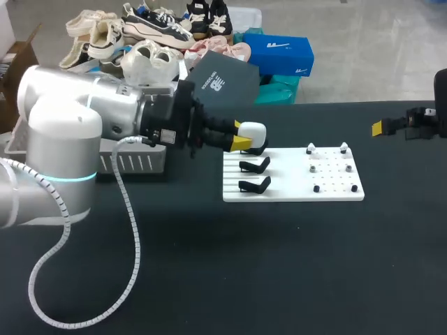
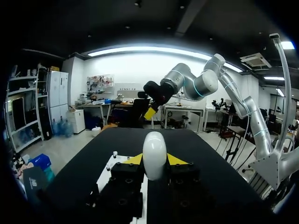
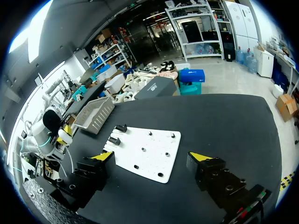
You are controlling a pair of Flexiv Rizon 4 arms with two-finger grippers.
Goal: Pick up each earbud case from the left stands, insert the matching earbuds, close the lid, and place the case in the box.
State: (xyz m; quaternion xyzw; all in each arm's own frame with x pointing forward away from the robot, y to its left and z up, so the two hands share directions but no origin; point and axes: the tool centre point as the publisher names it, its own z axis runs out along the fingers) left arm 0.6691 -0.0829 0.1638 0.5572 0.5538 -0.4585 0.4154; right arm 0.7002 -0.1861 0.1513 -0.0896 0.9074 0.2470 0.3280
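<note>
My left gripper is shut on a white earbud case, held off the table over the left end of the white board. In the left wrist view the case stands upright between the yellow tips. Three black stands line the board's left side and all look bare. Small white earbuds sit on pegs at the board's right side. My right gripper hangs open and empty high over the table's right end, facing the board.
A grey slatted basket sits at the left behind my left arm, and shows beyond the board in the right wrist view as the basket. A dark grey box lid lies at the table's far edge.
</note>
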